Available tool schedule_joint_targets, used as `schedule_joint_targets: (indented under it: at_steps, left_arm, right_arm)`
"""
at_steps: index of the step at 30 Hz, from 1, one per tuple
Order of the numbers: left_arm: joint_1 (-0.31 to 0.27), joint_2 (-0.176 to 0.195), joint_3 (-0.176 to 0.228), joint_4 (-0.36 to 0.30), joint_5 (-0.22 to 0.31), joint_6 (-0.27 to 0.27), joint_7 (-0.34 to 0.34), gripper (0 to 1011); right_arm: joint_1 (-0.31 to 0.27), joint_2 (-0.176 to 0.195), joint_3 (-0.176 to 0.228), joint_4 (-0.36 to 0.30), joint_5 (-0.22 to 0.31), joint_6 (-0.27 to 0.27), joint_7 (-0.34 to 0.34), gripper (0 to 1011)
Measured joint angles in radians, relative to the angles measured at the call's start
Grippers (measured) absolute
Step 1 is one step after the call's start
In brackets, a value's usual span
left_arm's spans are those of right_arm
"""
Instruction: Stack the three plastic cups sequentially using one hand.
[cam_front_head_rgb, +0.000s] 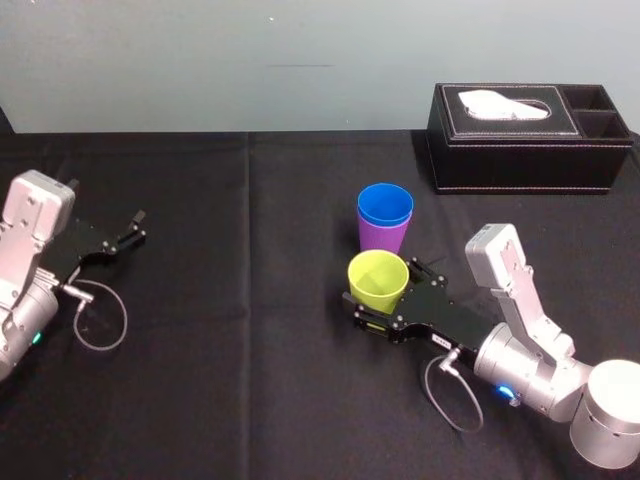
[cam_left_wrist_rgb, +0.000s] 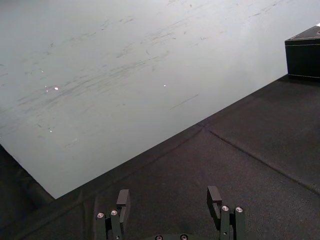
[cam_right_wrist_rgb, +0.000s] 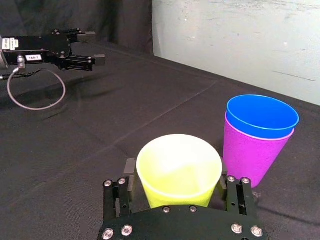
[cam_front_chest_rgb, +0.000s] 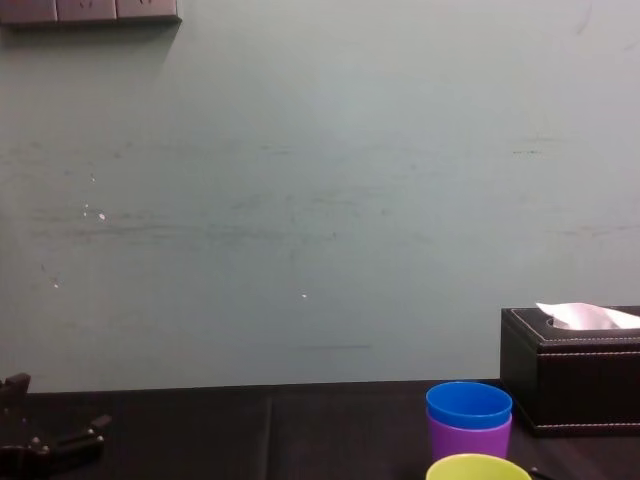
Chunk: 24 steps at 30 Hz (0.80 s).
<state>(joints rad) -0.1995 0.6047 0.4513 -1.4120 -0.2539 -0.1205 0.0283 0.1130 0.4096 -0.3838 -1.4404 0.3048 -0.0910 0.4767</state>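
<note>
Right pincer, lower centre-right of head view, starting to close around yellow-green cup. Blue cup nested in purple cup, mid-frame just above, on black counter. Left pincer idle at left edge, fingers apart.

Arms silver-grey, rounded casings; left gripper and right gripper black, flat jaws, silver screw heads. Thin cable loops at 6 o'clock of each wrist (white label, probably a serial).

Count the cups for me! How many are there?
3. The blue cup sits nested inside the purple cup mid-table; the yellow-green cup is just in front of them, between the right tool's open jaws. The left tool idles far left.
</note>
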Motion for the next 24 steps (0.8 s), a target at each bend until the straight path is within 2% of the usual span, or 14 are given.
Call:
schedule_joint_targets:
  at_steps: [5, 8, 16, 24]
  left_arm:
    - [0.000, 0.000, 0.000, 0.000, 0.000, 0.000, 0.000, 1011]
    - [0.000, 0.000, 0.000, 0.000, 0.000, 0.000, 0.000, 1011]
    - [0.000, 0.000, 0.000, 0.000, 0.000, 0.000, 0.000, 1011]
    - [0.000, 0.000, 0.000, 0.000, 0.000, 0.000, 0.000, 1011]
  right_arm:
    - [0.000, 0.000, 0.000, 0.000, 0.000, 0.000, 0.000, 805]
    - [-0.001, 0.000, 0.000, -0.001, 0.000, 0.000, 0.000, 768]
    - [-0.002, 0.003, 0.000, -0.004, 0.000, -0.001, 0.000, 738]
    - [-0.013, 0.028, 0.006, -0.049, 0.002, 0.014, 0.003, 738]
